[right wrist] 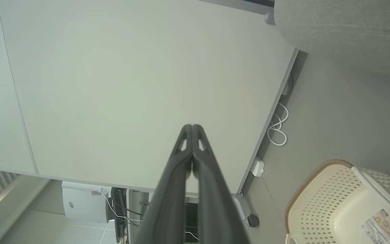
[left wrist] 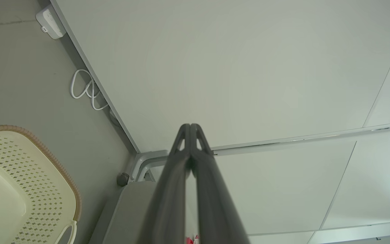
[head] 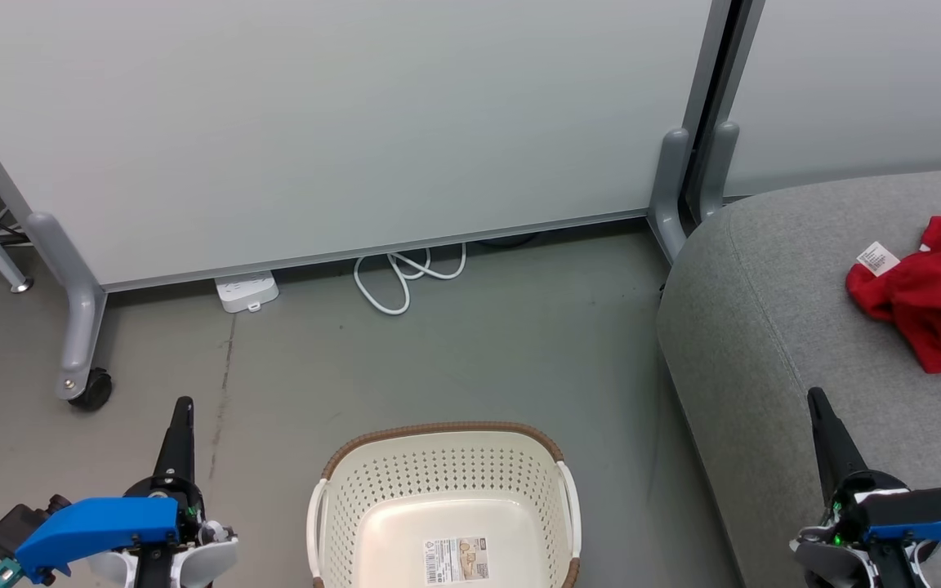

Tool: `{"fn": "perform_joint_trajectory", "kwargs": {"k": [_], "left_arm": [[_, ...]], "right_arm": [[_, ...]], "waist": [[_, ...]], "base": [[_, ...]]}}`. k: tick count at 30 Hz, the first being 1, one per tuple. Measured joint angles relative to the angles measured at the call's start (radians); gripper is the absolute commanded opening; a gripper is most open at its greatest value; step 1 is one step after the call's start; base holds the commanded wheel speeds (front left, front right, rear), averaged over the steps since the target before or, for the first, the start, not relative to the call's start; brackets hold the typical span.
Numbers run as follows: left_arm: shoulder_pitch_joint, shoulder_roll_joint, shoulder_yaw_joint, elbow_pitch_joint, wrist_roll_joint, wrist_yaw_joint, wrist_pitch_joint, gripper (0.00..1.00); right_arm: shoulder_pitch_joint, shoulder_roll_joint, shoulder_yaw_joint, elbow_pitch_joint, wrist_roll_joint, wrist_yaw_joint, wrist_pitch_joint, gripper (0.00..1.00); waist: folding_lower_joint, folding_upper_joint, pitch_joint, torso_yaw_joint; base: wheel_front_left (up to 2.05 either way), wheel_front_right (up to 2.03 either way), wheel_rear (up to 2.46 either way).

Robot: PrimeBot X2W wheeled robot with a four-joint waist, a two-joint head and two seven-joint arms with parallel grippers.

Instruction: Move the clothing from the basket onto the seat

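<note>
While the clothing [head: 940, 302] lies on the seat [head: 764, 343], the left end effector [left wrist: 190, 126] and right end effector [right wrist: 192, 126] each show fingers pressed together, flanking the basket [head: 446, 431] on the floor [head: 479, 351].

Nothing legible anywhere. On the bottom of the basket [head: 438, 474], toward its near edge, a paper sticker [head: 456, 560] with barcode and small picture, print too small to read. On the clothing [head: 940, 302] near the right edge of the seat [head: 764, 327], a white tag [head: 877, 258], marks unreadable.
</note>
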State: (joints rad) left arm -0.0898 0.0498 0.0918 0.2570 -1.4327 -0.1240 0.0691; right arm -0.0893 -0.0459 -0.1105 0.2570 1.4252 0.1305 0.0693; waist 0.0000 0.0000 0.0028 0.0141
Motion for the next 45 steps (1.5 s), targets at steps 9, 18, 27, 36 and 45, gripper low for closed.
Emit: {"fn": "perform_joint_trajectory", "kwargs": {"k": [9, 18, 27, 36, 45], "left_arm": [[-0.006, 0.000, 0.008, -0.003, -0.067, 0.000, 0.017, 0.00], [-0.010, 0.000, 0.017, -0.006, -0.129, -0.001, 0.032, 0.00], [-0.014, 0.000, 0.022, -0.010, -0.179, -0.002, 0.044, 0.00], [-0.014, 0.000, 0.022, -0.010, -0.179, -0.002, 0.045, 0.00], [-0.014, 0.000, 0.022, -0.010, -0.179, -0.002, 0.045, 0.00]], "right_arm": [[-0.008, 0.000, -0.001, -0.005, 0.068, 0.000, 0.017, 0.00], [-0.010, -0.001, -0.002, -0.008, 0.132, 0.000, 0.033, 0.00], [-0.012, -0.001, -0.003, -0.011, 0.186, 0.000, 0.045, 0.00], [-0.012, -0.001, -0.003, -0.011, 0.186, 0.000, 0.045, 0.00], [-0.012, -0.001, -0.003, -0.011, 0.186, 0.000, 0.045, 0.00]], "waist": [[0.0000, 0.0000, 0.000, -0.005], [0.0000, 0.0000, 0.000, -0.010], [0.0000, 0.0000, 0.000, -0.014], [0.0000, 0.0000, 0.000, -0.014], [0.0000, 0.0000, 0.000, -0.014]], "base": [[0.00, 0.00, 0.00], [0.00, 0.00, 0.00], [0.00, 0.00, 0.00], [0.00, 0.00, 0.00], [0.00, 0.00, 0.00]]}}
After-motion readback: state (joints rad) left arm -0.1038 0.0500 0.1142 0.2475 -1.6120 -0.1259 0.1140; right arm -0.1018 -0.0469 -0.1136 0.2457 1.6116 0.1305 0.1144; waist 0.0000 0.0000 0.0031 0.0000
